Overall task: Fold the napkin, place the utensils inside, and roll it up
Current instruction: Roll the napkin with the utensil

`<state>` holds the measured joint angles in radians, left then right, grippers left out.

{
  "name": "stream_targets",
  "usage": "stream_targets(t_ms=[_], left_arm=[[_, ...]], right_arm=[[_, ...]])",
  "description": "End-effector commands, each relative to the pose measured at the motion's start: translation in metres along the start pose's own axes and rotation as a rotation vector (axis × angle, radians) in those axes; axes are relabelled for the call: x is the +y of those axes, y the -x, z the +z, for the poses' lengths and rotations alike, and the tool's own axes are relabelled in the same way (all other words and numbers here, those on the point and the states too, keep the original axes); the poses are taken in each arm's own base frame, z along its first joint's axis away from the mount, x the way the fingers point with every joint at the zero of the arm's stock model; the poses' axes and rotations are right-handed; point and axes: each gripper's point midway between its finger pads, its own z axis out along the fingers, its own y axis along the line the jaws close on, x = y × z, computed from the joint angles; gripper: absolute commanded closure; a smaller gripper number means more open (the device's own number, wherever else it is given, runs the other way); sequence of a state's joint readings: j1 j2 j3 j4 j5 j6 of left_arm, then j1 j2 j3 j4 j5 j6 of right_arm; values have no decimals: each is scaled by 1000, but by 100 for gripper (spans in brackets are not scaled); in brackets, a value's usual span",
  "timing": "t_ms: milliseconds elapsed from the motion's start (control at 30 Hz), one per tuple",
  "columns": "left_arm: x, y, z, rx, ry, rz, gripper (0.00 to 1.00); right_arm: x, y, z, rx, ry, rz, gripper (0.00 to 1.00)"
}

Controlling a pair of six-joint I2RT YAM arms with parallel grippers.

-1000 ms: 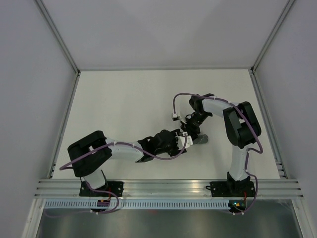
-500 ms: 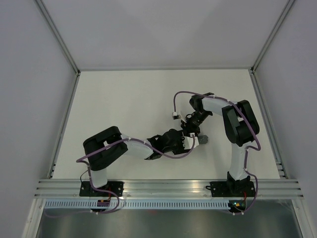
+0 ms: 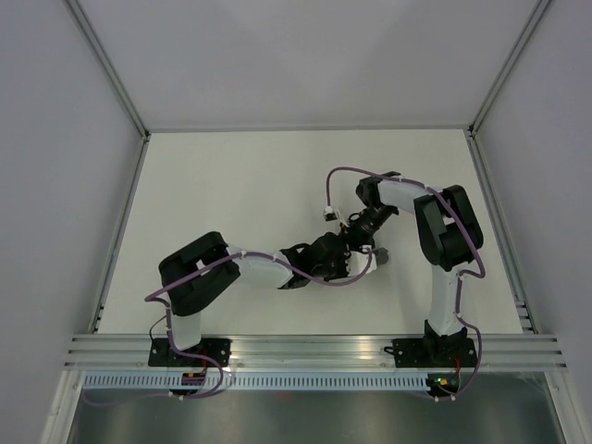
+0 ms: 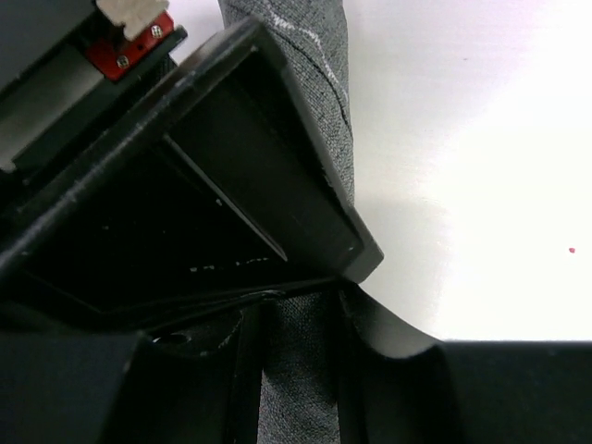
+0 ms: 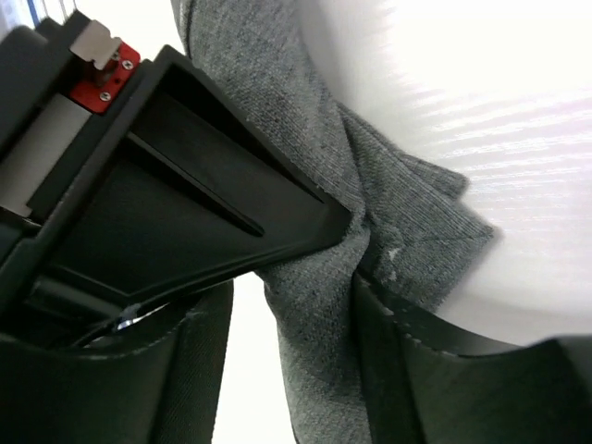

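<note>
The napkin (image 3: 379, 260) is a tight dark grey roll on the white table, mostly covered by the two arms from above. My left gripper (image 3: 354, 264) is shut on it: in the left wrist view the napkin (image 4: 326, 83) runs between both fingers (image 4: 398, 388) with no gap, my left gripper (image 4: 294, 388) squeezing the cloth. My right gripper (image 3: 363, 242) straddles the same roll. In the right wrist view the napkin (image 5: 277, 111) touches the right finger (image 5: 435, 388), while white table shows beside the left one, so my right gripper (image 5: 291, 370) stands open. The utensils are hidden.
A black gripper body with a small red part (image 4: 139, 51) crowds the upper left of each wrist view, close against the roll. Bare white table (image 3: 231, 194) spreads to the left and back. Grey walls (image 3: 55, 185) enclose the sides.
My left arm reached right to the roll and its jaws closed on the cloth. My right gripper's jaws widened and loosened from the roll.
</note>
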<state>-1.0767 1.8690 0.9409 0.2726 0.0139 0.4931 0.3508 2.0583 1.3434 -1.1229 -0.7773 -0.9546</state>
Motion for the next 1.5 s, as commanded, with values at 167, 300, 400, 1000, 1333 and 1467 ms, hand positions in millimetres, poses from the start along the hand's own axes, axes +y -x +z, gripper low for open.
stream_targets(t_ms=[167, 300, 400, 1000, 1333, 1467], left_arm=[[-24, -28, 7, 105, -157, -172, 90], [-20, -29, 6, 121, -135, -283, 90], [-18, -29, 10, 137, -115, -357, 90], [-5, -14, 42, 193, 31, -781, 86], [1, -11, 54, 222, 106, -961, 84], [2, -7, 61, 218, 122, -1018, 84]], right_arm=[[-53, 18, -33, -71, -204, 16, 33], [-69, 39, -78, -221, -293, 78, 32], [-83, 45, -110, -300, -380, 145, 31], [-93, -4, -161, -416, -499, 531, 32], [-74, -18, -165, -422, -475, 627, 31], [-74, -22, -162, -431, -494, 664, 30]])
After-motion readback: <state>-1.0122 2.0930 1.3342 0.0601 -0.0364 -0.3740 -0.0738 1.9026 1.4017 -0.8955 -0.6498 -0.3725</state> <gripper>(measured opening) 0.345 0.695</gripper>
